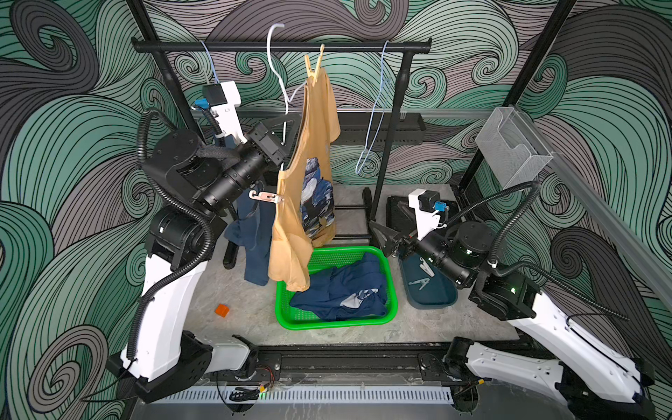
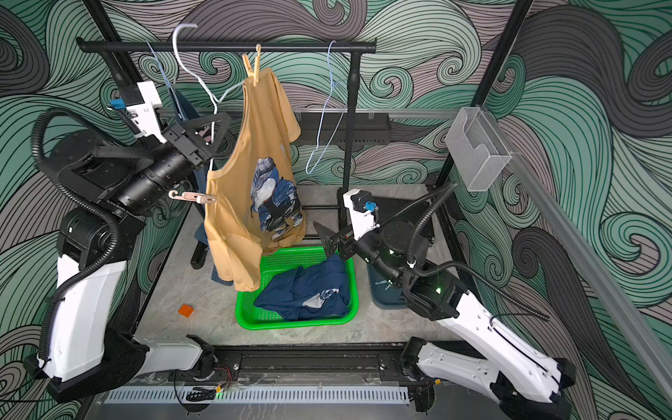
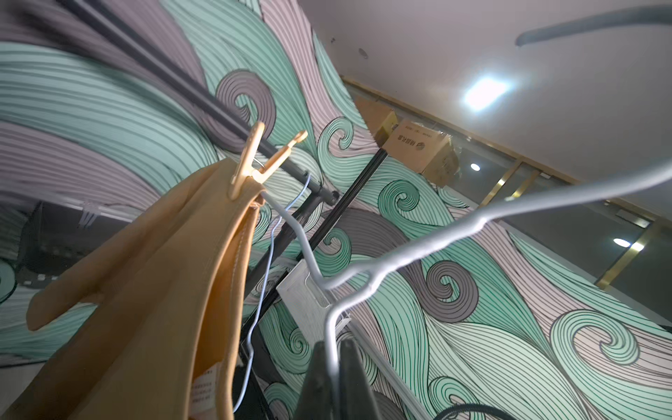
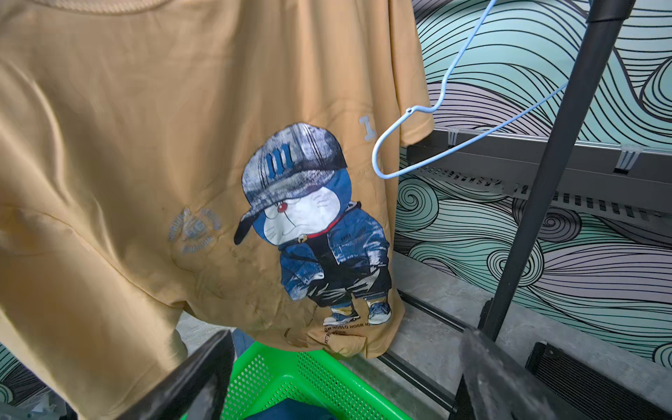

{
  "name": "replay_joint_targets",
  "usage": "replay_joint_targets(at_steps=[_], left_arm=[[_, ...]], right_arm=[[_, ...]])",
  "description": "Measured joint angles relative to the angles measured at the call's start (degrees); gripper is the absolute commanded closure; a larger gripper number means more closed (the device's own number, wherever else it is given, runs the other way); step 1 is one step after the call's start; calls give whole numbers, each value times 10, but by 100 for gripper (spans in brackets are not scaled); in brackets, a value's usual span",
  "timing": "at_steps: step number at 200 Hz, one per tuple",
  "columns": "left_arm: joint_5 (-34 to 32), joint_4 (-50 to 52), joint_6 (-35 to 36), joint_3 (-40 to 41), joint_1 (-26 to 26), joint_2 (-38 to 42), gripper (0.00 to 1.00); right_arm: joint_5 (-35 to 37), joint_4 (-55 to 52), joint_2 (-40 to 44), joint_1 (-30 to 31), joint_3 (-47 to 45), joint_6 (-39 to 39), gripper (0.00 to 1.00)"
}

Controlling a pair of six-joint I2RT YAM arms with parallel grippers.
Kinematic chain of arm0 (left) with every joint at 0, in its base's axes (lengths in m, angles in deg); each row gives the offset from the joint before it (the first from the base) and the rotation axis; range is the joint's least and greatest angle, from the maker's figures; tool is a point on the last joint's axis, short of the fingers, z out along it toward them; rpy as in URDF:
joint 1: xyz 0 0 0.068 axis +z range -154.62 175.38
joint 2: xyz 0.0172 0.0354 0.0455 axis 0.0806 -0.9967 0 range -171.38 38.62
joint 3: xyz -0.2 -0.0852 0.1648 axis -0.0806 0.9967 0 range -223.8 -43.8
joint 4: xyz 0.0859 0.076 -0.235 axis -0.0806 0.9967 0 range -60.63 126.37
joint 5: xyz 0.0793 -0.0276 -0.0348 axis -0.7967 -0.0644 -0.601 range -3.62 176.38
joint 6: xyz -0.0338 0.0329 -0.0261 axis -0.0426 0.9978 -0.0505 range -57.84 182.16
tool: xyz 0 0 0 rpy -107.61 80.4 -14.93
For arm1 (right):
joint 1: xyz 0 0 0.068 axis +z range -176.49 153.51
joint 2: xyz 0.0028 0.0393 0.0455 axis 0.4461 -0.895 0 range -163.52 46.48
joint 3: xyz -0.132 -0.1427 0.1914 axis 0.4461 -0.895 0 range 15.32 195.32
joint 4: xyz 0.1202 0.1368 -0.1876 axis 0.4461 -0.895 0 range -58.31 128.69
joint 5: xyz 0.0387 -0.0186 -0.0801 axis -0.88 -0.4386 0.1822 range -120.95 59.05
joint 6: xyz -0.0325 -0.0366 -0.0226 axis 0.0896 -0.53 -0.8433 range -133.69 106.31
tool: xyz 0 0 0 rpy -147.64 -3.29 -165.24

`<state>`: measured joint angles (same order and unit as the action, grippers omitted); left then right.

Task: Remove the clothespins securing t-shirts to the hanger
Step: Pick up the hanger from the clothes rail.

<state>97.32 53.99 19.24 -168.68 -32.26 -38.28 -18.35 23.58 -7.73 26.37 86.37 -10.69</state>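
Note:
A mustard-tan t-shirt [image 1: 309,145] with a blue print hangs from a tilted white wire hanger [image 3: 400,254]. A tan clothespin [image 1: 315,69] pins its top corner and a pink clothespin [image 1: 267,197] grips its neckline edge. My left gripper [image 3: 332,367] is shut on the hanger's wire, left of the shirt [image 2: 214,127]. My right gripper [image 1: 382,236] stands open and empty, low by the basket, facing the shirt's print [image 4: 309,218]. A blue t-shirt [image 1: 254,236] hangs behind my left arm. A navy t-shirt [image 1: 342,291] lies in the green basket [image 1: 391,312].
Two loose clothespins [image 1: 423,276] lie in a dark teal tray [image 1: 436,298] under my right arm. An empty light blue hanger [image 1: 374,120] hangs on the black rail [image 1: 363,46]. An orange block [image 1: 222,310] lies on the floor; a clear box [image 1: 509,145] hangs at the right.

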Motion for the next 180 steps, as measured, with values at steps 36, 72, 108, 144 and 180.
replay_joint_targets(at_steps=[36, 72, 108, 144, 180], left_arm=[[-20, -47, 14, -90, -34, -44, 100], [-46, -75, 52, -174, -67, -104, 100], [-78, -97, 103, -142, -117, -102, 100], [-111, -103, 150, -52, -170, -49, 100], [-140, -106, 180, 30, -206, 25, 100]], right_arm=[[10, -5, 8, 0, -5, -7, 2], [19, -7, 12, 0, -5, -13, 1], [24, -10, 17, 0, -8, -22, 1], [27, -17, 18, 0, -11, -30, 1], [27, -18, 18, 0, -14, -30, 1]])
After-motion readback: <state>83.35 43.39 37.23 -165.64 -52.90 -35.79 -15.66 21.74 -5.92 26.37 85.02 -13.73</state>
